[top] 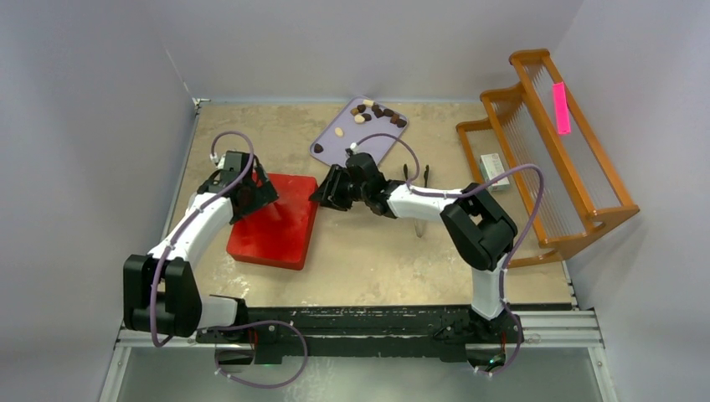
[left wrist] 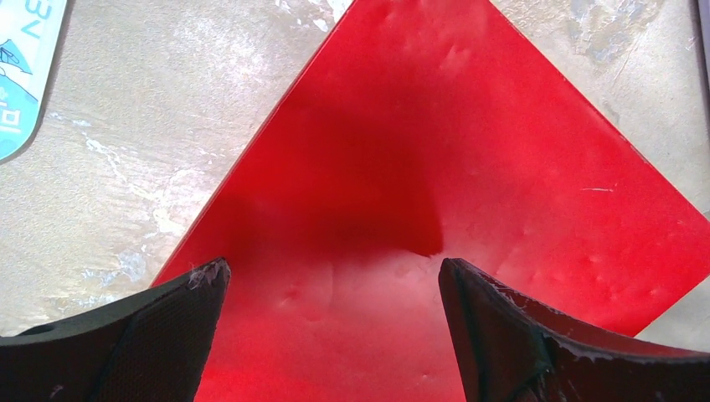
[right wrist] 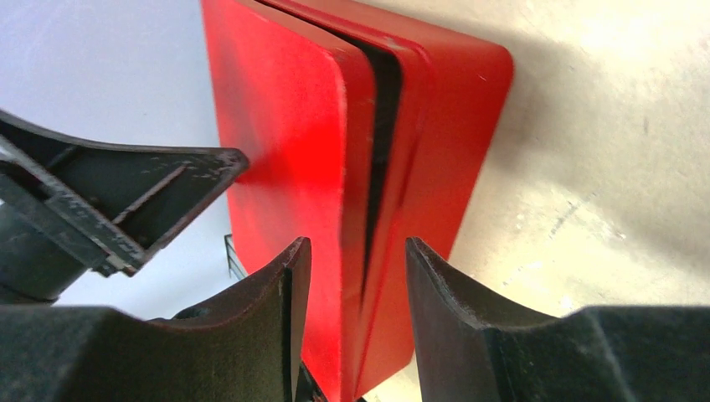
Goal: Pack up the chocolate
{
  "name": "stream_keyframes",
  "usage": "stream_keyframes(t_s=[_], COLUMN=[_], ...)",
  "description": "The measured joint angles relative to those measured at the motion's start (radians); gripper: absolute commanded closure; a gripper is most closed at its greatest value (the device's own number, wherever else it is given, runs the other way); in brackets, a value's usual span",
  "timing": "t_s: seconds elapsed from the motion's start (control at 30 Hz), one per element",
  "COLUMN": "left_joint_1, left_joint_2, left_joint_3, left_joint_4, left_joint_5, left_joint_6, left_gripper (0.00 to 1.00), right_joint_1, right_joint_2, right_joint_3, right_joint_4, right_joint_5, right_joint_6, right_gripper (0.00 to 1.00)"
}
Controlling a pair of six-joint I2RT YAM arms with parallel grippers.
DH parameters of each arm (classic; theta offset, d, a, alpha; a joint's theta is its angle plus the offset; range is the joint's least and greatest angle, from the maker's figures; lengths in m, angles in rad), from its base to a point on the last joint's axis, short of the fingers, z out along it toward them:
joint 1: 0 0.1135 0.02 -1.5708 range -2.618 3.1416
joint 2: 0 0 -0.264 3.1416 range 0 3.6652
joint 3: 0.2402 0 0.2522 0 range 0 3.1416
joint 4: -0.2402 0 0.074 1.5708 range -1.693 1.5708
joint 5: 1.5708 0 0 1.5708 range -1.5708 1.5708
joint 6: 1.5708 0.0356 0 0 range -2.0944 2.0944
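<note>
The chocolate (top: 377,113) lies as several small tan and dark brown pieces on the far end of a purple tray (top: 335,146) at the back. A flat red box (top: 276,222) (left wrist: 469,151) (right wrist: 285,126) sits left of centre with a thin dark gap between lid and base. My left gripper (top: 259,188) (left wrist: 333,276) hovers open over the box's far left part, holding nothing. My right gripper (top: 322,194) (right wrist: 358,251) is at the box's right edge, its jaws apart on either side of the lid and base rim. The left gripper's finger (right wrist: 126,193) shows in the right wrist view.
A wooden rack (top: 553,151) with a pink tag (top: 561,107) stands at the right, a small grey box (top: 494,172) on its lower step. A black tool (top: 416,176) lies behind my right arm. A white and blue labelled item (left wrist: 21,75) lies left of the box.
</note>
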Motion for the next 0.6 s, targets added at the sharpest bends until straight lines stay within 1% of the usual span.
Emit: stream_keyframes(t_s=[0.23,0.33,0.43,0.53,0.6], left_joint_1=[0.0,0.001,0.009,0.02,0.022], left_joint_2=[0.014,0.022,0.034,0.051,0.063], left_joint_3=[0.008,0.012,0.019,0.028,0.029], left_joint_4=[0.014,0.027,0.04,0.056,0.06], left_joint_5=[0.002,0.006,0.021,0.042,0.047], left_joint_6=[0.001,0.005,0.011,0.012,0.013], left_gripper=[0.05,0.05,0.05,0.05,0.05], right_joint_1=[0.0,0.0,0.0,0.0,0.0], right_joint_2=[0.029,0.064,0.088,0.103,0.111], right_joint_3=[0.077,0.116,0.129,0.133,0.147], right_joint_4=[0.006,-0.013,-0.04,-0.076,-0.085], right_joint_5=[-0.002,0.002,0.02,0.044,0.051], right_joint_6=[-0.033,-0.046,-0.061,-0.072,-0.078], right_gripper=[0.52,0.55,0.6,0.71,0.76])
